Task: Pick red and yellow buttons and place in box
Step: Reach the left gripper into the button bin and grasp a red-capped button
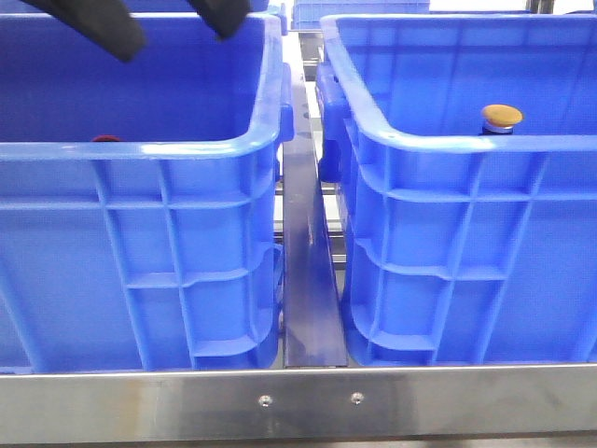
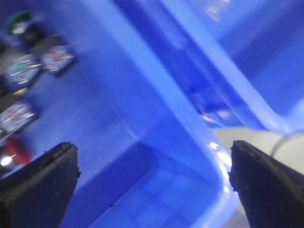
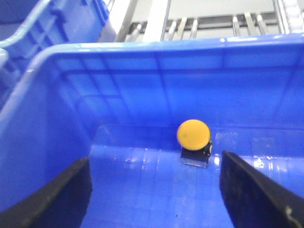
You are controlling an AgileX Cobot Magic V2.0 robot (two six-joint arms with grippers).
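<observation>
Red button (image 1: 105, 139) mostly hidden behind left crate (image 1: 140, 149) rim. Left wrist view motion-blurred; parts on crate floor (image 2: 28, 71) unidentifiable. Yellow button (image 1: 502, 117) base hidden by right crate (image 1: 466, 140) rim.

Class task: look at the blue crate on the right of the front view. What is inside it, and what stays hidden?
Inside the right crate sits one yellow button on a dark base, on the floor near a wall. The near wall hides most of the floor in the front view.
</observation>
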